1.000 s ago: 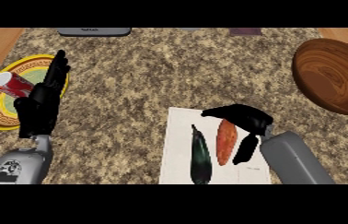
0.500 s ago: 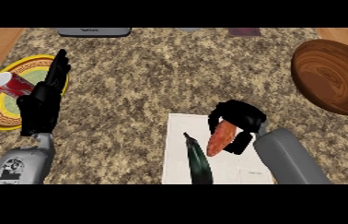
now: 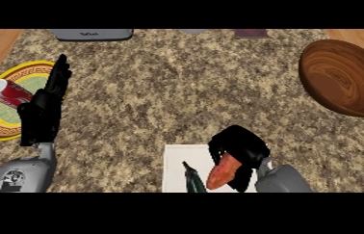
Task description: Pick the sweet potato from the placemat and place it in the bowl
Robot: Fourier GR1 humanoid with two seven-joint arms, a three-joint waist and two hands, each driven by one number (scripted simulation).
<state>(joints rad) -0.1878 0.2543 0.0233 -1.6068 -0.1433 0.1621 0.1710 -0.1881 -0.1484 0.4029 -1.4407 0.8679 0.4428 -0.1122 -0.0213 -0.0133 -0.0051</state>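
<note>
My right hand [image 3: 239, 144] is curled round the top end of the sweet potato [image 3: 223, 172], fingers wrapped over it so that only the orange lower part shows, pointing down toward the view's lower edge. The potato hangs tilted over the white placemat [image 3: 175, 168], which lies at the lower middle of the counter [image 3: 177, 93]; I cannot tell whether its tip touches the mat. Just left of the potato, on the mat, lies a dark green vegetable [image 3: 192, 180], slim, only its upper end in view. The two are near each other but apart.

The wooden bowl [image 3: 332, 76] sits at the right edge of the counter, well apart from my right hand and up from it.

My left hand [image 3: 44, 111] rests at the left side, fingers straight and pointing up, holding nothing. It stands partly in front of a yellow plate [image 3: 21, 74] at the left edge; something red and white [image 3: 13, 93] lies on that plate, too hidden to name.

At the far edge of the counter lie a grey flat thing [image 3: 92, 34] and a small dark one [image 3: 252, 33].
</note>
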